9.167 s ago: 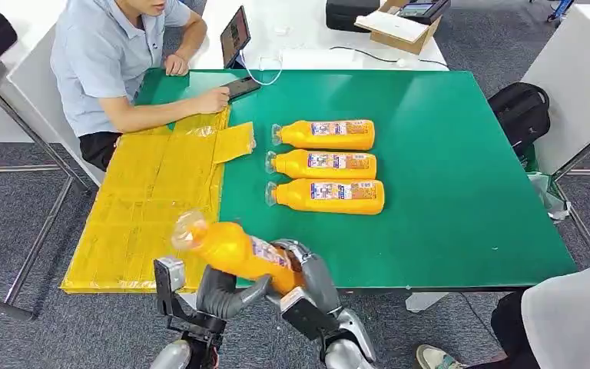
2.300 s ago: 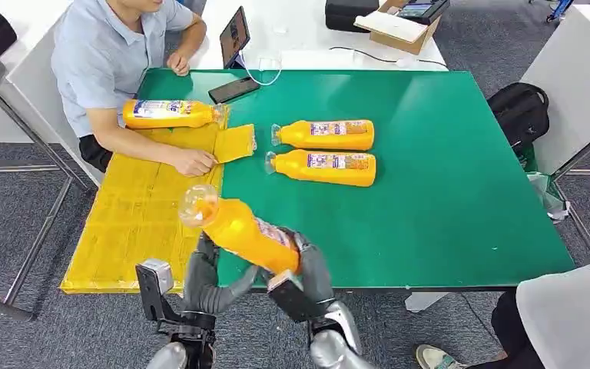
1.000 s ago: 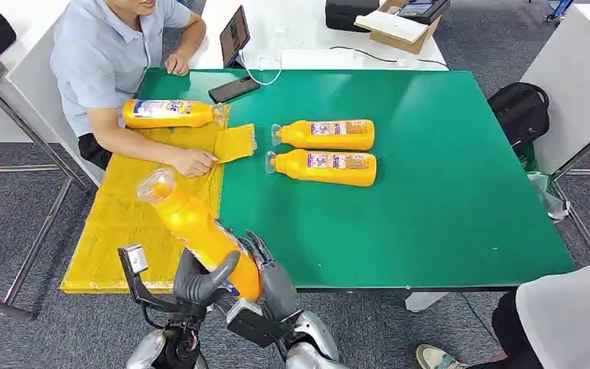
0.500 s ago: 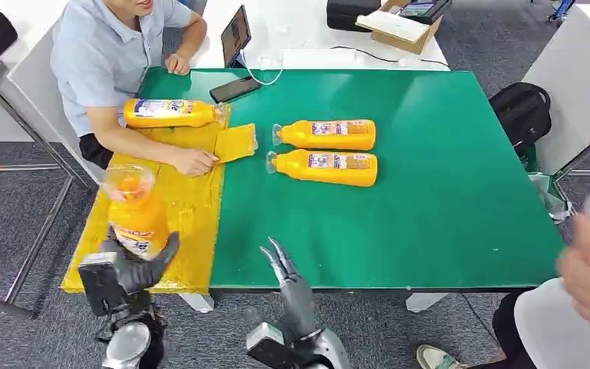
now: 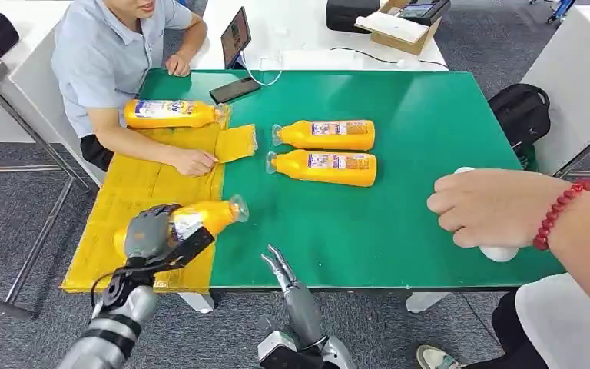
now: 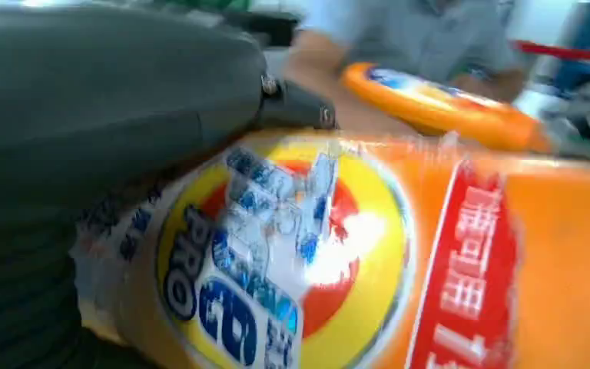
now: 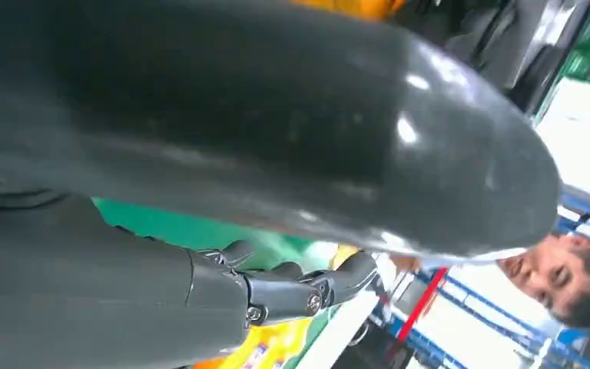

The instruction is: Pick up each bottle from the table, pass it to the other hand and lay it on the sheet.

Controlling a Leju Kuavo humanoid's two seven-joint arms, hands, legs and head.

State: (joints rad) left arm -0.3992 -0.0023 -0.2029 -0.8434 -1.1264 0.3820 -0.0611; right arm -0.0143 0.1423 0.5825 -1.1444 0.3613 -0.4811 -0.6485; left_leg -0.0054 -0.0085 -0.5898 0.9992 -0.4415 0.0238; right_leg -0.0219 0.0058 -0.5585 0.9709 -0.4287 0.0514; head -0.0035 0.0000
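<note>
Your left hand (image 5: 147,233) is wrapped around an orange bottle (image 5: 203,217), lower left of the head frame; the bottle lies nearly flat over the yellow sheet (image 5: 146,192), clear cap end pointing right over the sheet's edge toward the green table (image 5: 430,138). All the bottles hold orange liquid. One more bottle (image 5: 170,113) lies on the sheet's far end, upper left, beside the seated person (image 5: 107,54), whose hand (image 5: 192,162) rests on the sheet. Two bottles (image 5: 326,134) and (image 5: 324,167) lie side by side mid-table, caps left, close together and well apart from the held one. Your right hand (image 5: 283,269) sits at bottom centre, fingers straight and spread, holding nothing, just at the table's near edge. A second person's hand (image 5: 485,207) with a red bead bracelet (image 5: 558,211) comes in from the right, closed over a white object you can't identify. The left wrist view gives you what the head view doesn't: the held bottle's label (image 6: 292,254) close up, with a red and yellow roundel, blue lettering and a red panel, and the grey thumb (image 6: 107,92) pressed against it. Right wrist view shows the right hand's dark fingers (image 7: 292,288) extended with nothing between them; the rest is blurred.
</note>
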